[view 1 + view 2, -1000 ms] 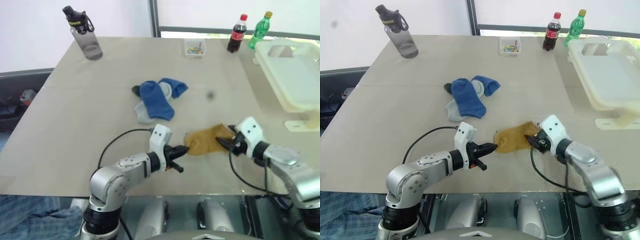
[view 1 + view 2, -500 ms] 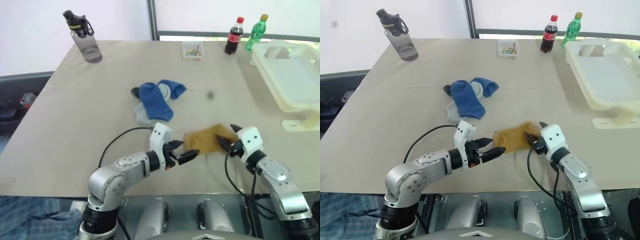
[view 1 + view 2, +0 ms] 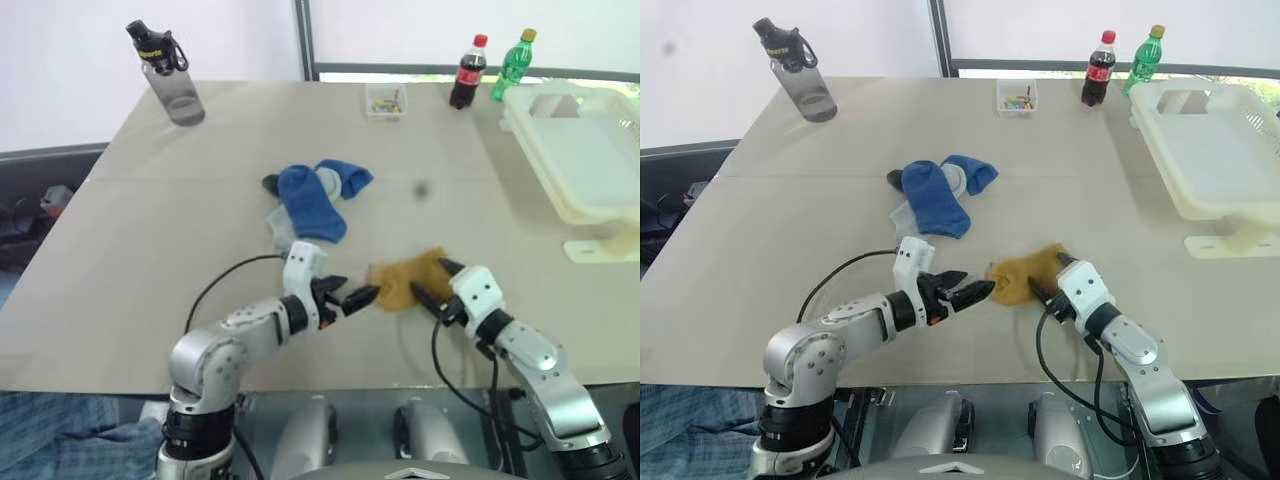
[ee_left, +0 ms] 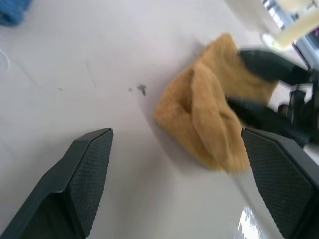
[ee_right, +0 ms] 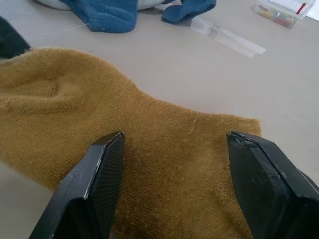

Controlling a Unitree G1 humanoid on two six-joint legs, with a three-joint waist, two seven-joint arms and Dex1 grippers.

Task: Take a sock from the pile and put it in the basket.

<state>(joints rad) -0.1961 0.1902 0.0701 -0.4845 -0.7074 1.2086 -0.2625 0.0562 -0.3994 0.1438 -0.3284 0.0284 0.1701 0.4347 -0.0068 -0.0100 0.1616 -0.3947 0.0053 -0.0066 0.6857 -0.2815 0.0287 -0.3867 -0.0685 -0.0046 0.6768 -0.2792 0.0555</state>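
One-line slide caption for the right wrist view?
Open right pincer straddling the mustard sock, blue socks beyond.

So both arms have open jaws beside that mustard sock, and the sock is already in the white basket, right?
Not quite. The mustard sock lies on the table, as the left eye view shows; the white basket stands apart. Both the left gripper and right gripper do have open jaws beside it.

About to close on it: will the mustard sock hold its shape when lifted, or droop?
The mustard sock lies crumpled and folded, soft knit, so it will likely droop from the right gripper. Probably light. Pushed, it should bunch rather than slide across the table.
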